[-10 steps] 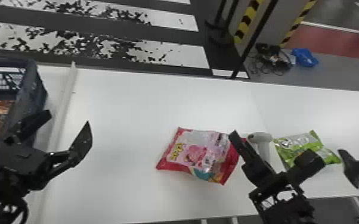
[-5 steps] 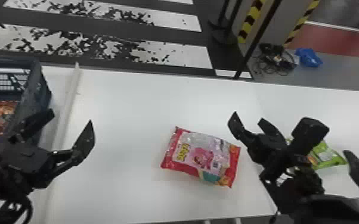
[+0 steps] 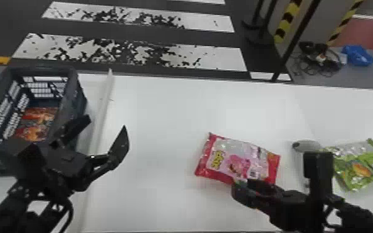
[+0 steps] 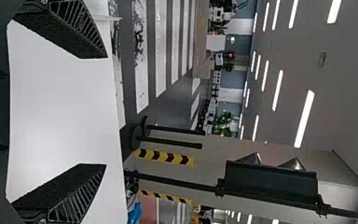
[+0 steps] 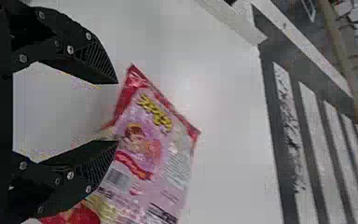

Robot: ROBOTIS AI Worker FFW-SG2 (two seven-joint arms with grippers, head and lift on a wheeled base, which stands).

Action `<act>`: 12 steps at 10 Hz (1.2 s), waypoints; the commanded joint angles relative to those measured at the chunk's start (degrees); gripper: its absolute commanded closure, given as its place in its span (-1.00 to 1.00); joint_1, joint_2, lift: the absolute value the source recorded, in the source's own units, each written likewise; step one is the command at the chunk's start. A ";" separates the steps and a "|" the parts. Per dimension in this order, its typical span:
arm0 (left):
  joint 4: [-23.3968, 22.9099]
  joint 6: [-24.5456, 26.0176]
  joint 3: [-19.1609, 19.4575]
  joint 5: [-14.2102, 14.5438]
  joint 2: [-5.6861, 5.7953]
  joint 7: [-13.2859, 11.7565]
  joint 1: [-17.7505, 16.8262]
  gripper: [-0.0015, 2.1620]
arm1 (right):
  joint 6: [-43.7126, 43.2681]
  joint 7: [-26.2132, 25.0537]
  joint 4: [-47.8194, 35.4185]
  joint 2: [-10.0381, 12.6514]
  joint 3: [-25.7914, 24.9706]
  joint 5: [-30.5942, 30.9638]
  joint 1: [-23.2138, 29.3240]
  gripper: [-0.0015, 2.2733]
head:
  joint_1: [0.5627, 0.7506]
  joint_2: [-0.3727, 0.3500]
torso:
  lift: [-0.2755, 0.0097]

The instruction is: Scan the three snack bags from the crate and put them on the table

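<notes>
My left gripper (image 3: 106, 125) stands open beside the crate (image 3: 82, 102), above the table; between its fingers in the left wrist view, the gripper (image 4: 106, 111) holds nothing. An orange-red snack bag (image 3: 37, 124) lies inside the crate. The pink and red snack bag (image 3: 238, 159) lies flat on the table, with my right gripper (image 3: 243, 187) at its near edge. From the right wrist view, this gripper (image 5: 117, 112) is open, one fingertip over the pink bag (image 5: 154, 149). A green snack bag (image 3: 359, 164) rests farther right. Beside it is a pale scanner (image 3: 306, 145), partly behind the right arm.
A raised white strip (image 3: 103, 108) runs across the table (image 3: 151, 124) between crate and pink bag. Beyond the far edge stand dark posts (image 3: 297, 40); cables (image 3: 322, 62) and a blue bag (image 3: 357, 55) lie on the floor.
The head view has turned left, showing more of the crate. My right gripper has moved left and nearer to the robot, to the pink bag's near edge. The left gripper remains beside the crate.
</notes>
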 commanded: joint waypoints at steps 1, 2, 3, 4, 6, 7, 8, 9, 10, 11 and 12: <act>0.04 0.12 0.07 0.00 -0.15 -0.01 -0.12 -0.97 | 7.27 1.73 -0.71 0.08 1.58 -0.81 0.34 0.94 | 0.41 -0.18 | 0.28; 0.21 -0.06 0.16 0.00 -0.15 -0.01 -0.12 -0.97 | 5.51 2.08 -0.10 0.08 3.69 0.06 0.34 0.98 | 0.41 -0.11 | 0.28; 0.12 -0.06 0.16 0.00 -0.15 -0.01 0.05 -0.97 | 1.82 1.90 0.87 0.08 6.42 2.26 -0.19 0.98 | 0.41 -0.04 | 0.28; 0.12 -0.41 0.25 0.00 -0.15 -0.01 0.41 -0.97 | -1.17 1.37 2.63 0.17 9.32 4.20 -1.86 0.98 | 0.41 0.03 | 0.28; 0.04 -1.46 0.60 0.00 -0.15 -0.01 1.28 -0.97 | -8.38 -0.82 8.95 0.17 15.74 8.41 -5.99 0.98 | 0.41 0.13 | 0.28; -0.05 -1.99 0.77 0.00 -0.15 -0.01 1.55 -0.97 | -11.36 -2.23 13.70 0.17 18.55 9.82 -9.07 0.98 | 0.41 0.19 | 0.28; -0.40 -1.99 1.21 0.00 -0.15 -0.09 1.90 -0.97 | -12.77 -3.20 17.04 0.17 19.95 10.08 -11.18 0.98 | 0.41 0.25 | 0.28; -0.49 -1.99 1.48 0.09 -0.15 -0.09 2.08 -0.97 | -13.30 -3.99 19.50 0.34 20.66 10.08 -12.85 0.98 | 0.41 0.29 | 0.28; -0.58 -1.99 1.56 0.09 -0.15 -0.09 2.08 -0.97 | -13.47 -4.95 21.43 0.52 21.10 10.17 -14.52 0.98 | 0.41 0.32 | 0.28; -0.58 -1.99 1.56 0.09 -0.15 -0.09 2.08 -0.97 | -14.00 -6.01 23.37 0.61 21.54 10.26 -16.36 0.98 | 0.41 0.33 | 0.28; -0.58 -1.99 1.48 0.09 -0.15 -0.09 1.99 -0.97 | -15.23 -7.06 25.74 0.78 21.80 10.35 -18.56 0.98 | 0.41 0.32 | 0.28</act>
